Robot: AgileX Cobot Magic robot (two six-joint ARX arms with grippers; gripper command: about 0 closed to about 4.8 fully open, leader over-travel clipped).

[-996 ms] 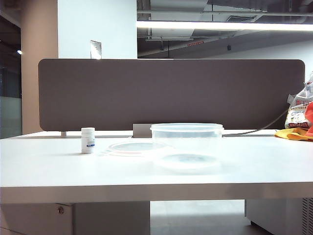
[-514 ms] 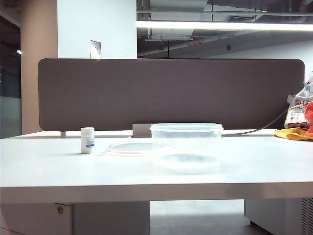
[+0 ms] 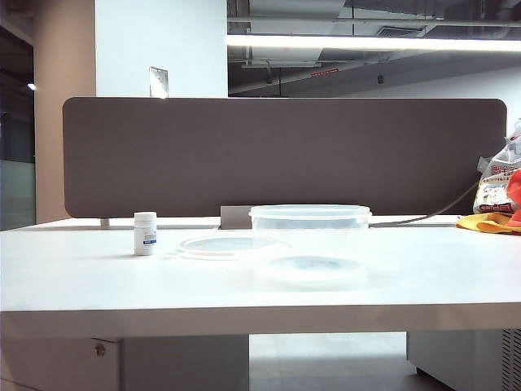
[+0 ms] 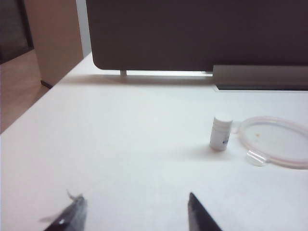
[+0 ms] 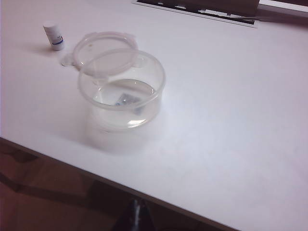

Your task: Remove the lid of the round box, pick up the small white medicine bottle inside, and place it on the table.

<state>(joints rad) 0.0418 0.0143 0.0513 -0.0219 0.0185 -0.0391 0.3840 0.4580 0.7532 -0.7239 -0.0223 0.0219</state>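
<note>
Unmoved bottle, cap-up, faces left tool; box seemingly faces right tool.

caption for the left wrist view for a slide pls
Open left tool hovering over the table, short of the upright small white medicine bottle standing beside the lid.

Dark grey-brown partition panel upright along the far side, rounded corners, spanning most of the exterior view. Low grey bracket at its foot, near the middle. Crumpled printed plastic bag at far right, with yellow cloth lying below it and a red item partly cut off by the frame edge. Thin cable running from bag area toward the panel. Overhead: long lit strip light. White pillar behind, upper left.
</note>
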